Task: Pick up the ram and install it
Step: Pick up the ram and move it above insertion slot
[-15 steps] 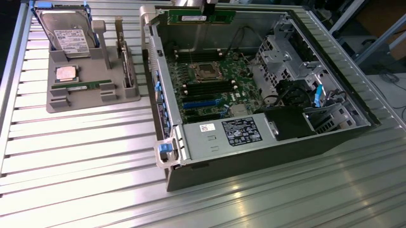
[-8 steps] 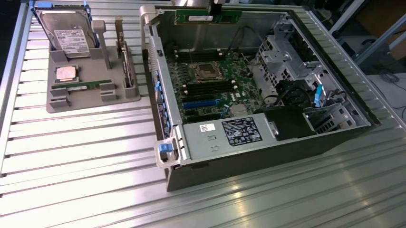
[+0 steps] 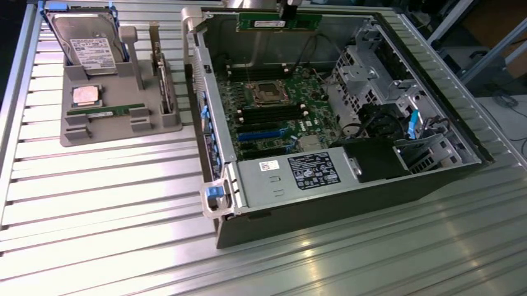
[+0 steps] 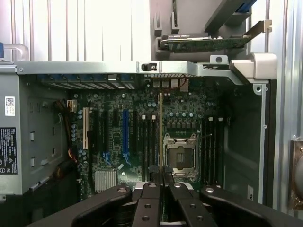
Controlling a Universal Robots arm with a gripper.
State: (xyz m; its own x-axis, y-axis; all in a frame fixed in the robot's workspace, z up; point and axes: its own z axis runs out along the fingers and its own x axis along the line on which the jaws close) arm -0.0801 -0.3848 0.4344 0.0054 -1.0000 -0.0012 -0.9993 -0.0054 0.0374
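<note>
The ram (image 3: 278, 23) is a long thin green stick with a white sticker. It hangs level above the open computer case (image 3: 216, 111). My gripper (image 3: 289, 13) is shut on its top edge. From the wrist camera the ram (image 4: 161, 127) appears edge-on as a thin line between my shut fingers (image 4: 152, 182). It lies above the motherboard (image 4: 118, 137), beside the empty processor socket (image 4: 180, 156). Black memory slots (image 3: 276, 114) run across the board below the socket (image 3: 269, 92).
A grey parts stand (image 3: 111, 123) in the exterior view's left carries a hard drive (image 3: 89, 43), a silver processor chip (image 3: 86, 94), another green stick (image 3: 103, 113) and an expansion card (image 4: 208, 42). The power supply (image 3: 300, 172), drive cage (image 3: 366, 68) and cables crowd the case.
</note>
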